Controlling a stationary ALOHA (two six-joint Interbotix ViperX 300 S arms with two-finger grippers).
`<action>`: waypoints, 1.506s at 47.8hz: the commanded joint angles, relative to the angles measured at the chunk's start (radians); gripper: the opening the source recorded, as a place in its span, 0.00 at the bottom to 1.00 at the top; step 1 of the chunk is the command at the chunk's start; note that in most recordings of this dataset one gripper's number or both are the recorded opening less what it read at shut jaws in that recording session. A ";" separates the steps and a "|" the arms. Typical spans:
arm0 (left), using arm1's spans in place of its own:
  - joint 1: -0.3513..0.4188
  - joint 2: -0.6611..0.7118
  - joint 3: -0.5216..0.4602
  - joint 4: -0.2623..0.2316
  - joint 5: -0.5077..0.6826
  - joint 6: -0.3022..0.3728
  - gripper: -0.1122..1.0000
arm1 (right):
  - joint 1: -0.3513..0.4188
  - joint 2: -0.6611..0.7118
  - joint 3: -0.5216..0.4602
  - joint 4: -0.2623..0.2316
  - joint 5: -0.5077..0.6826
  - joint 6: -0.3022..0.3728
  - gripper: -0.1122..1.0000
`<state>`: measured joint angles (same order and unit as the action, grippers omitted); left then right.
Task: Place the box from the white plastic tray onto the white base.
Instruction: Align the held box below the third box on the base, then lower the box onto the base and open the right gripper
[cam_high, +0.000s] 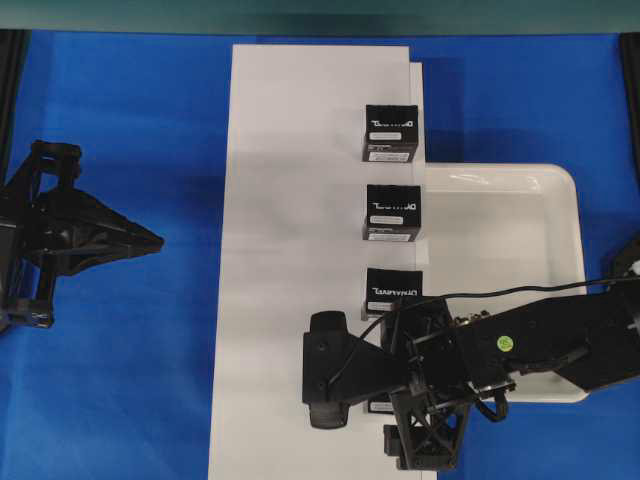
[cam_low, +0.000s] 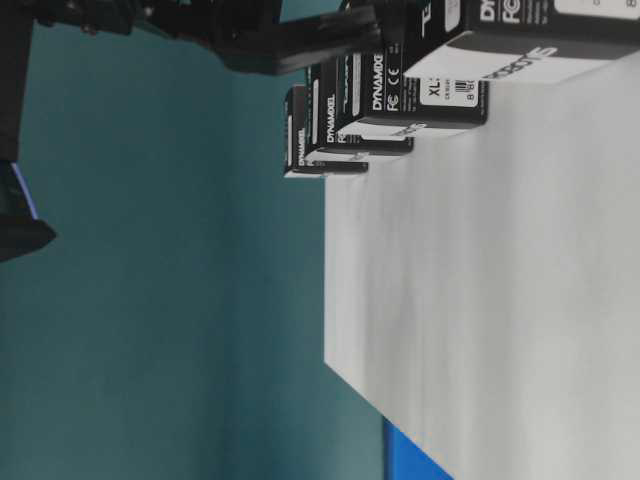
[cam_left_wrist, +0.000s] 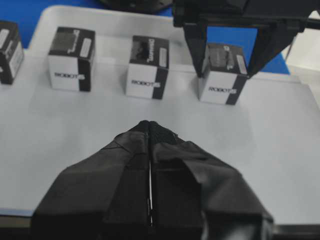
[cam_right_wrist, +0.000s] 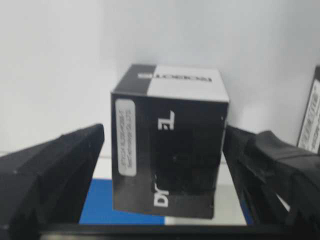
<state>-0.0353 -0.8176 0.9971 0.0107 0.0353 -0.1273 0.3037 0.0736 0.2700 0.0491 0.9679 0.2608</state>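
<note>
Seen from overhead, the box (cam_high: 382, 404) sits on the white base (cam_high: 290, 250), last in a row of boxes, mostly hidden beneath the right gripper (cam_high: 405, 420). From the left wrist, its whitish side faces the clenched left gripper (cam_left_wrist: 150, 131). From the right wrist, pads stand clear of both flanks (released); it looks light, rigid cardboard, best pinched across those flat sides, with no marked long axis.

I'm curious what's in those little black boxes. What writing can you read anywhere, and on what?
"DYNAMIXEL": side of a black box in the row on the white base.
"ROBOTIS": white face of each box, seen from the left wrist.
Small white label on the box between the right gripper's open jaws: too blurred.
</note>
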 joint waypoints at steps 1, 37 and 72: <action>0.003 0.003 -0.011 0.002 -0.009 0.002 0.05 | -0.005 0.000 -0.011 -0.005 -0.008 -0.002 0.99; 0.000 0.002 -0.003 0.002 -0.005 0.000 0.05 | -0.031 -0.095 -0.012 -0.006 -0.005 -0.002 0.99; -0.003 -0.035 -0.003 0.003 0.002 0.003 0.05 | -0.084 -0.732 0.348 -0.015 -0.179 -0.015 0.98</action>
<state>-0.0383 -0.8498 1.0048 0.0107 0.0399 -0.1258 0.2316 -0.5875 0.5722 0.0383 0.8330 0.2470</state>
